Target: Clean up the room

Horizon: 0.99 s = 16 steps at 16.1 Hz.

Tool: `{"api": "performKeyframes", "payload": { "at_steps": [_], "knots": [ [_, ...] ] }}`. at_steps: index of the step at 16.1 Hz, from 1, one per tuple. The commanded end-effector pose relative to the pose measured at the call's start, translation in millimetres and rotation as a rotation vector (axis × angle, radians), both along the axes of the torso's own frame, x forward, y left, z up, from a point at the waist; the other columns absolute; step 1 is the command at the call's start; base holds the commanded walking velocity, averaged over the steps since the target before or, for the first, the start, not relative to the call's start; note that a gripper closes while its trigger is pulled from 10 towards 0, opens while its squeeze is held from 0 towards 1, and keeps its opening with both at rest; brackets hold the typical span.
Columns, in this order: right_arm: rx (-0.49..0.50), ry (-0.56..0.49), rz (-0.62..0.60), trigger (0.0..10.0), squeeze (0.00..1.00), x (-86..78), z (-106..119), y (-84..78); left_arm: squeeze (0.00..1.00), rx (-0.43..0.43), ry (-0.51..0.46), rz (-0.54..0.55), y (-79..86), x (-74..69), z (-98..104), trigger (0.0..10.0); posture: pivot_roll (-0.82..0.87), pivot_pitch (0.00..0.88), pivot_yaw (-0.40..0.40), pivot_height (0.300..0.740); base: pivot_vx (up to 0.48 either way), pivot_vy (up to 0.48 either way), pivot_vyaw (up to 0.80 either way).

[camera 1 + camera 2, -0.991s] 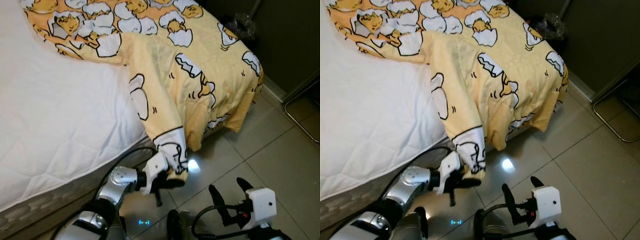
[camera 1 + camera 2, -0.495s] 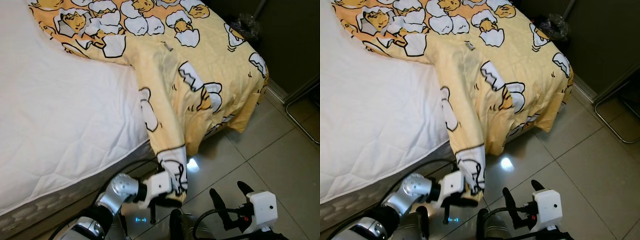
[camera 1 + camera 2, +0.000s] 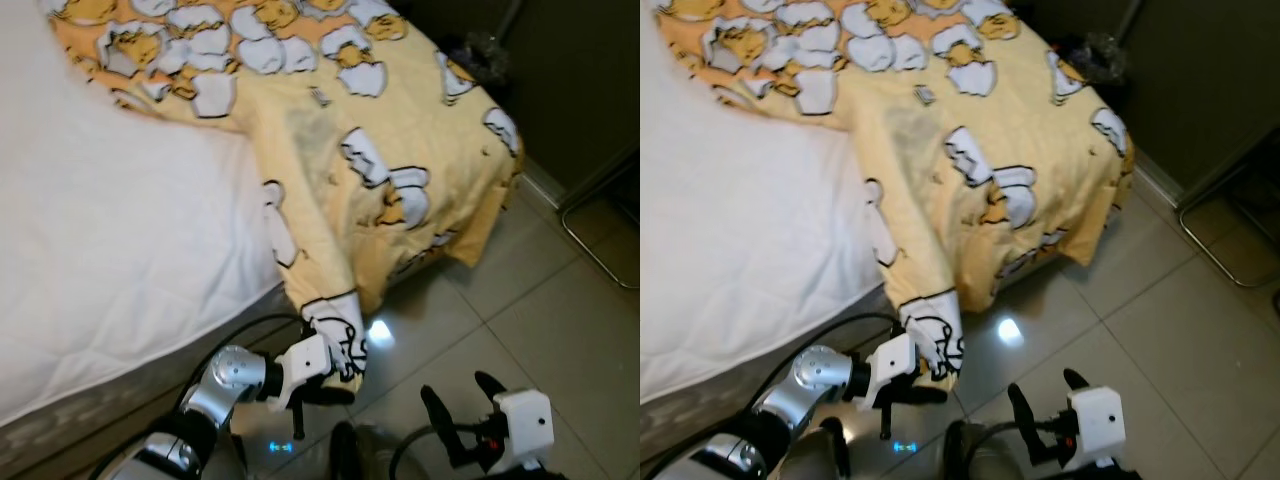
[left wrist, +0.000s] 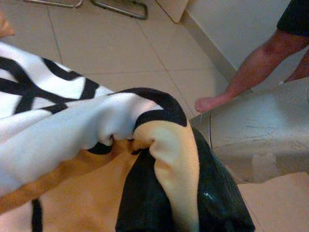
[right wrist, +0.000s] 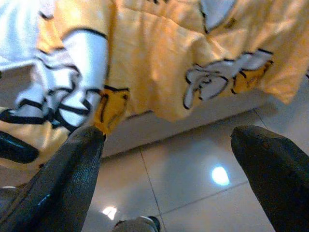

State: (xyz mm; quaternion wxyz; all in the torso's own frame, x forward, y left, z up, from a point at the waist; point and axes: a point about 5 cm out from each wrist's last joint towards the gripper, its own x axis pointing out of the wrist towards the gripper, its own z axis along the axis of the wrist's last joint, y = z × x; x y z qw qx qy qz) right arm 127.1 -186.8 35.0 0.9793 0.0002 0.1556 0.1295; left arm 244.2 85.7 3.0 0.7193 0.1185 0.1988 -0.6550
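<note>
My left gripper (image 3: 335,368) is pinching the lowest corner of the yellow blanket (image 3: 400,150), low beside the bed (image 3: 120,260) at its near edge, just above the tiled floor (image 3: 560,320). I am holding the corner there because that is where the blanket is drooping off the mattress; I judge that lifting this end is the way to spread it back over the bare white sheet.

In the head views, the blanket is covering the far part of the bed and spilling over its foot, with one long fold running down from the bed to my left gripper. My right gripper (image 3: 1038,422) is hanging near the floor on the side away from the bed, fingers spread and holding nothing, probably waiting for a second edge to take.

In the left wrist view, the black fingers (image 4: 145,203) are clamped with yellow cloth folded between them, the white and black print bunching just above. Beyond the bed's foot a person's bare leg (image 4: 251,72) is standing on the tiles, so I should be swinging the cloth with care.

In the right wrist view, the two fingertips (image 5: 72,174) are standing wide apart, framing the hanging blanket and the base of the bed.
</note>
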Motion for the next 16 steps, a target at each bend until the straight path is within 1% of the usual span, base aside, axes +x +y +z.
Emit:
{"api": "performKeyframes", "payload": {
  "at_steps": [1, 6, 7, 9, 12, 14, 16],
  "knots": [
    [-0.008, 0.019, -0.017, 10.0, 0.11, -7.0, -4.9, -6.9, 0.00, 0.002, 0.026, -0.011, -1.9, -7.6, -5.7, 0.0, -0.12, 0.236, -0.075, 0.740, 0.000, 0.000, 0.00],
    [-0.009, 0.024, -0.017, 10.0, 0.11, -5.2, -13.1, -7.1, 0.00, 0.012, 0.025, -0.044, -3.1, -11.6, -7.3, 0.0, -0.12, 0.233, -0.071, 0.740, 0.000, 0.000, 0.00],
    [-0.009, 0.023, -0.018, 10.0, 0.11, -3.5, -16.0, -6.8, 0.00, 0.006, 0.026, -0.027, -3.5, -10.8, -7.0, 0.0, -0.12, 0.230, -0.069, 0.740, 0.000, 0.000, 0.00],
    [-0.009, 0.023, -0.021, 10.0, 0.11, -1.8, -19.6, -6.6, 0.00, -0.030, 0.057, 0.051, -3.1, -5.6, -4.8, 0.0, -0.12, 0.225, -0.067, 0.740, 0.000, 0.000, 0.00],
    [-0.008, 0.029, -0.022, 10.0, 0.11, -4.7, -24.5, -10.8, 0.00, -0.145, 0.182, 0.158, 0.4, 4.4, 2.3, 0.0, -0.12, 0.221, -0.069, 0.740, 0.000, 0.000, 0.00],
    [-0.009, 0.030, -0.021, 10.0, 0.11, -6.7, -25.7, -13.0, 0.00, -0.152, 0.199, 0.178, 2.3, 6.3, 2.7, 0.0, -0.12, 0.219, -0.070, 0.740, 0.000, 0.000, 0.00],
    [-0.013, 0.021, -0.020, 10.0, 0.11, -16.7, -22.3, -21.1, 0.00, -0.144, 0.223, 0.196, 6.2, 7.4, 2.4, 0.0, -0.12, 0.221, -0.072, 0.740, -0.471, 0.000, 0.00]
  ]
}}
